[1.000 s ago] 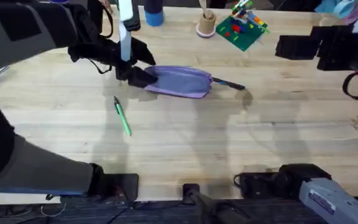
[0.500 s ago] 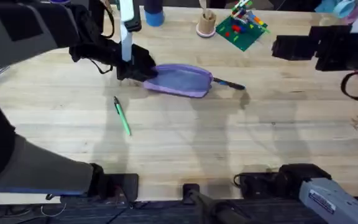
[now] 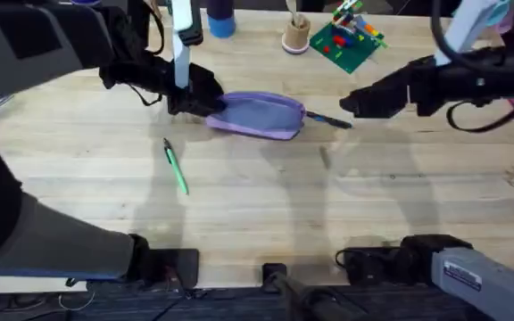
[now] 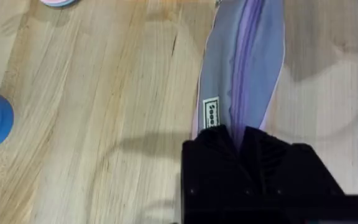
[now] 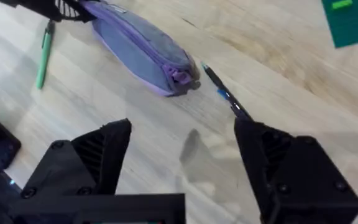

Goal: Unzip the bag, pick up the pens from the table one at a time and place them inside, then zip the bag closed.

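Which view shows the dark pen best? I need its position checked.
The right wrist view: the dark pen lies on the table just past the bag end, ahead of the open right gripper. Overhead it is small. The left wrist view gives nothing on it.

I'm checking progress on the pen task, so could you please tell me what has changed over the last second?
The right gripper has swung in from the right edge toward the dark pen, jaws open. The left gripper has closed on the bag's left end. The green pen has not moved.
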Controlling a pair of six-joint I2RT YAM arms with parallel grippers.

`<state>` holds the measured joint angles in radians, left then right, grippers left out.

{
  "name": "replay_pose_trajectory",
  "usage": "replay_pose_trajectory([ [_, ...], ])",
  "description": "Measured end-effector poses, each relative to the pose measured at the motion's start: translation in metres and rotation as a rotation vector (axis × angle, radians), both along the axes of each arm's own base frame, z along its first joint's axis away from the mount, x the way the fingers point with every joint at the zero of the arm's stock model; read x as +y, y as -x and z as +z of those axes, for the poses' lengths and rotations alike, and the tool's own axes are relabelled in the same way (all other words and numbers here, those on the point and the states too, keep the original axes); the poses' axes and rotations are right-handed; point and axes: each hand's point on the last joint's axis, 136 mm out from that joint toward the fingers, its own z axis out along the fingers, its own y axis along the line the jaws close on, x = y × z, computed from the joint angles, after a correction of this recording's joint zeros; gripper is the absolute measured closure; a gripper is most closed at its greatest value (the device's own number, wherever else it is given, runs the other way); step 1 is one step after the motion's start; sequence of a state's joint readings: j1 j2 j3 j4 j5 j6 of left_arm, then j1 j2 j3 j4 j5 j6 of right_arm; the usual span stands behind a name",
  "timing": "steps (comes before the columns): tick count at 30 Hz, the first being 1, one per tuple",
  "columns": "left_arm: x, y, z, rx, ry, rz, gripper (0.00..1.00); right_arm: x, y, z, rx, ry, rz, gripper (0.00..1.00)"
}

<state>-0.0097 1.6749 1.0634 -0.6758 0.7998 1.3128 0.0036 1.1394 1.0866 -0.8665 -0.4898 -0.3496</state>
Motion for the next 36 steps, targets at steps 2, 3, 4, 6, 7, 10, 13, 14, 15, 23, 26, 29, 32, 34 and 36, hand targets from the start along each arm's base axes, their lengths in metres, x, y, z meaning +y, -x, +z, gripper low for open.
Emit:
replay_pose_trajectory([
  [2, 0.000, 0.000, 0.000, 0.000, 0.000, 0.000, 0.957, 0.002, -0.003, -0.003, -0.001, 0.000, 0.024, 0.006],
  [3, 0.000, 0.000, 0.000, 0.000, 0.000, 0.000, 0.957, 0.002, -0.004, -0.004, -0.005, 0.004, 0.031, 0.006],
  [4, 0.000, 0.000, 0.000, 0.000, 0.000, 0.000, 0.957, 0.002, -0.006, -0.005, -0.012, 0.010, 0.039, 0.006],
  [6, 0.000, 0.000, 0.000, 0.000, 0.000, 0.000, 0.957, -0.001, -0.011, -0.007, -0.034, 0.044, 0.051, 0.006],
  [7, 0.000, 0.000, 0.000, 0.000, 0.000, 0.000, 0.957, -0.005, -0.014, -0.010, -0.041, 0.075, 0.051, 0.006],
  [10, 0.000, 0.000, 0.000, 0.000, 0.000, 0.000, 0.957, -0.017, -0.017, -0.015, -0.049, 0.155, 0.033, 0.006],
  [13, 0.000, 0.000, 0.000, 0.000, 0.000, 0.000, 0.957, -0.027, -0.021, -0.017, -0.065, 0.213, 0.016, 0.006],
  [14, 0.000, 0.000, 0.000, 0.000, 0.000, 0.000, 0.957, -0.029, -0.023, -0.017, -0.071, 0.226, 0.013, 0.006],
  [15, 0.000, 0.000, 0.000, 0.000, 0.000, 0.000, 0.957, -0.030, -0.023, -0.017, -0.071, 0.234, 0.012, 0.006],
  [23, 0.000, 0.000, 0.000, 0.000, -0.001, 0.000, 0.957, -0.018, -0.022, -0.046, -0.021, 0.240, 0.193, 0.006],
  [26, 0.000, 0.000, 0.000, 0.000, -0.001, 0.000, 0.958, -0.004, -0.023, -0.049, -0.051, 0.191, 0.301, 0.006],
  [29, 0.000, 0.000, 0.000, 0.000, -0.001, 0.000, 0.958, 0.004, -0.024, -0.050, -0.073, 0.160, 0.359, 0.005],
  [32, 0.000, 0.000, 0.000, 0.000, -0.001, 0.000, 0.958, 0.008, -0.024, -0.050, -0.085, 0.144, 0.390, 0.005],
  [34, 0.000, 0.000, 0.000, 0.000, -0.001, 0.000, 0.958, 0.009, -0.024, -0.049, -0.094, 0.140, 0.402, 0.005],
  [36, 0.000, 0.000, 0.000, 0.000, -0.001, 0.000, 0.958, 0.010, -0.024, -0.049, -0.099, 0.139, 0.408, 0.006],
])
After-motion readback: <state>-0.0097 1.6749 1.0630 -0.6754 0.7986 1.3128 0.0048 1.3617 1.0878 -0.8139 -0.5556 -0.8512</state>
